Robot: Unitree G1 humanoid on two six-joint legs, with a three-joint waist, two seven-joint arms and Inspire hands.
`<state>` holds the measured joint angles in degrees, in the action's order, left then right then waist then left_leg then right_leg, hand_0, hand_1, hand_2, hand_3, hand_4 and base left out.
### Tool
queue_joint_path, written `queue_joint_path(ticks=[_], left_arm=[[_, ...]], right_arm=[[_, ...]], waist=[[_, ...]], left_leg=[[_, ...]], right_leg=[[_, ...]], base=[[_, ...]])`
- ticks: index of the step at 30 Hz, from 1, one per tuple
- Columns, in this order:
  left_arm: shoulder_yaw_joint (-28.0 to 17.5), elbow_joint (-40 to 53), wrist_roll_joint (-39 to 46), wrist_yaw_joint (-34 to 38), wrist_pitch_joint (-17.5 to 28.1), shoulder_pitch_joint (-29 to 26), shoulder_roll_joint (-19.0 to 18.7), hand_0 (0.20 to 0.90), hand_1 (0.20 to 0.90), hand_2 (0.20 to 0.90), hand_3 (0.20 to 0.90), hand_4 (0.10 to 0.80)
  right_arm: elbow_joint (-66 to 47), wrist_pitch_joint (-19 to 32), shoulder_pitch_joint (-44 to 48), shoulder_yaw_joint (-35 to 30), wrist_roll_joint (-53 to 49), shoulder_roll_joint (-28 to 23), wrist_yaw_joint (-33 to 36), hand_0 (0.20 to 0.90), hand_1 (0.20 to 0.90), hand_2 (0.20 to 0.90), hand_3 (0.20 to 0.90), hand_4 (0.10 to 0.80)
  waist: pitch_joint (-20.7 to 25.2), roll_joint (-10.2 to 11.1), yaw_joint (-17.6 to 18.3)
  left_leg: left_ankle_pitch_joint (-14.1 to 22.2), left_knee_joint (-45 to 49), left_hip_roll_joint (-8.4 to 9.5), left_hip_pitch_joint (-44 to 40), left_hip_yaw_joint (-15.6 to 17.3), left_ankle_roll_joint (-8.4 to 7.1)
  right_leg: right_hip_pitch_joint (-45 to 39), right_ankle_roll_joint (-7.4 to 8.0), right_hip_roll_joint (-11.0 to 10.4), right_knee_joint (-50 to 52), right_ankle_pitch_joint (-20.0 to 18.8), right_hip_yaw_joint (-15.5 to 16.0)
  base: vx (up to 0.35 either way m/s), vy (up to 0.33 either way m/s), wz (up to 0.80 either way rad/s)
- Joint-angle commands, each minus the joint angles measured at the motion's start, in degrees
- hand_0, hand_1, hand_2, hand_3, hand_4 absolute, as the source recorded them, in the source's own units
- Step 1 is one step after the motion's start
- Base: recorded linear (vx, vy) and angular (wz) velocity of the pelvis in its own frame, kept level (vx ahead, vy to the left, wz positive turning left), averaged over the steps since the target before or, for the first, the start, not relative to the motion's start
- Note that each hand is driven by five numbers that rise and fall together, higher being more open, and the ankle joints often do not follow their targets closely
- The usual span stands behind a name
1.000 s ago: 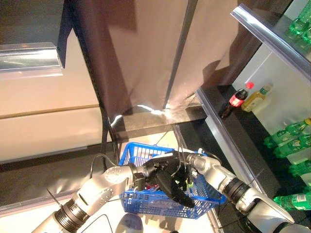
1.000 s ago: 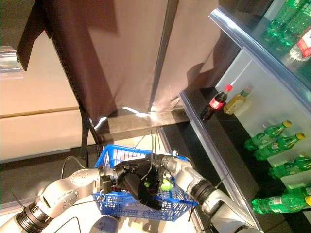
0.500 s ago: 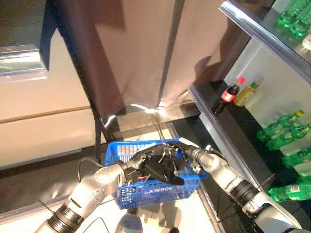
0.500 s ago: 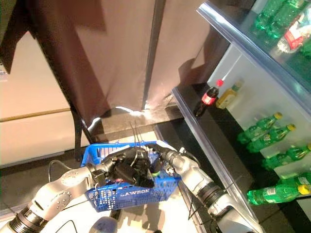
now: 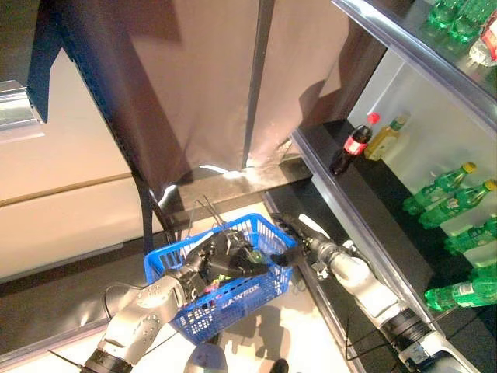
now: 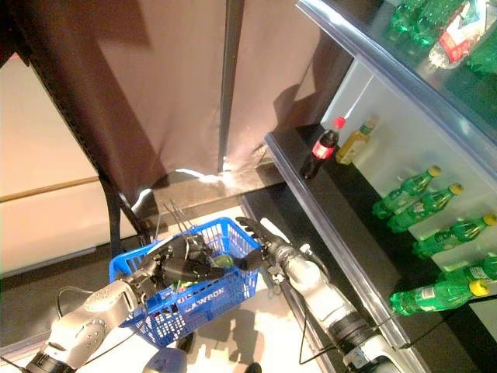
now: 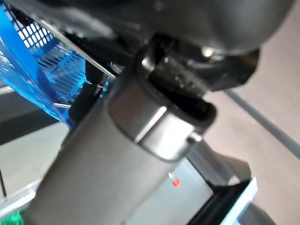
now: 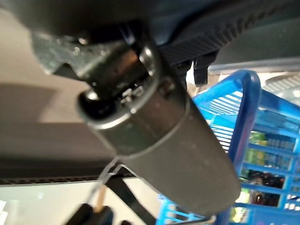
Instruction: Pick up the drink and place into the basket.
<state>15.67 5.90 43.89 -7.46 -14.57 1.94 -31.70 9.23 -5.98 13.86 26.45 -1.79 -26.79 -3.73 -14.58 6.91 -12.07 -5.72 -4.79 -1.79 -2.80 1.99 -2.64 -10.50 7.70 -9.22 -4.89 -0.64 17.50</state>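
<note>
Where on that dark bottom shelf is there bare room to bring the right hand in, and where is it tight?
The bottom shelf is bare from its near front edge up to the cola bottle and yellow bottle at the back. Further right, green bottles lie in rows, so it is crowded. The basket is crowded too: left hand inside, right hand at its rim.
</note>
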Motion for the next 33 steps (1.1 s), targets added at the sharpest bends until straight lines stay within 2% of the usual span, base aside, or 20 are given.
queue_joint_path(ticks=[1, 9, 14, 19, 30, 31, 33], left_arm=[[-6.95, 10.32, 5.51, -2.44, 21.41, -9.48, 8.91, 0.300, 0.300, 0.300, 0.200, 0.100], [-9.63, 5.92, 8.77, -0.10, 22.75, -6.02, 10.93, 0.300, 0.300, 0.300, 0.200, 0.100], [-12.64, -2.10, 10.75, -0.09, 24.38, -1.65, 13.32, 0.300, 0.300, 0.300, 0.200, 0.100], [-14.98, -9.72, 12.46, -1.18, 24.58, 0.06, 14.30, 0.300, 0.300, 0.300, 0.200, 0.100], [-17.27, -18.90, 11.93, -1.06, 24.65, 2.39, 14.38, 0.300, 0.300, 0.300, 0.200, 0.100], [-17.79, -24.28, 11.77, -1.44, 24.86, 2.00, 14.35, 0.300, 0.300, 0.300, 0.200, 0.100], [-17.89, -29.02, 11.71, -1.69, 25.22, 1.16, 14.69, 0.300, 0.300, 0.300, 0.200, 0.100]], right_arm=[[-5.95, 10.63, -0.70, -3.64, -4.24, -1.01, 5.27, 0.900, 0.900, 0.900, 0.900, 0.800], [-5.07, 15.37, -6.91, -6.23, -7.81, 2.86, 8.21, 0.900, 0.900, 0.900, 0.900, 0.800], [-1.69, 18.70, -13.77, -10.92, -11.09, 5.66, 7.49, 0.900, 0.900, 0.900, 0.900, 0.800], [2.86, 21.47, -17.74, -15.38, -14.16, 6.54, 6.18, 0.900, 0.900, 0.900, 0.900, 0.800], [11.46, 22.68, -22.04, -21.71, -19.41, 9.07, 6.05, 0.900, 0.900, 0.900, 0.900, 0.800], [16.17, 22.94, -21.92, -22.67, -20.26, 9.58, 6.90, 0.900, 0.900, 0.900, 0.900, 0.800], [20.14, 22.82, -21.29, -23.08, -21.49, 9.41, 7.87, 0.900, 0.900, 0.900, 0.900, 0.800]], waist=[[8.91, -2.75, 0.47], [9.02, -3.73, 2.58], [8.94, -4.54, 6.27], [8.66, -5.03, 8.96], [8.80, -5.91, 12.70], [8.83, -6.23, 13.68], [8.88, -6.43, 14.22]], left_leg=[[5.98, -0.21, -1.90, -4.53, 4.79, -0.56], [6.25, -0.21, -2.25, -4.84, 5.57, -0.66], [6.71, -0.13, -2.51, -5.57, 7.23, -0.89], [7.35, 0.23, -2.39, -6.37, 8.31, -0.93], [8.17, 0.03, -1.69, -7.03, 9.14, -0.48], [8.48, 0.20, -1.43, -7.19, 9.43, -0.26], [8.66, 0.39, -1.27, -7.28, 9.74, -0.13]], right_leg=[[2.02, 1.70, -0.03, 0.50, -2.30, 1.15], [2.41, 1.83, -0.24, 0.67, -2.13, 0.30], [2.84, 1.78, -0.25, 0.66, -2.14, -1.37], [2.83, 1.72, -0.44, 0.76, -2.20, -2.70], [3.18, 1.36, -0.41, 1.00, -2.19, -5.38], [3.42, 1.21, -0.34, 1.53, -1.95, -6.50], [3.59, 1.10, -0.29, 1.83, -1.83, -7.29]], base=[[-0.013, 0.035, -0.09], [-0.010, 0.026, -0.05], [-0.008, 0.029, -0.11], [0.006, 0.025, -0.06], [0.005, 0.027, -0.14], [0.024, 0.046, -0.08], [0.028, 0.047, -0.28]])
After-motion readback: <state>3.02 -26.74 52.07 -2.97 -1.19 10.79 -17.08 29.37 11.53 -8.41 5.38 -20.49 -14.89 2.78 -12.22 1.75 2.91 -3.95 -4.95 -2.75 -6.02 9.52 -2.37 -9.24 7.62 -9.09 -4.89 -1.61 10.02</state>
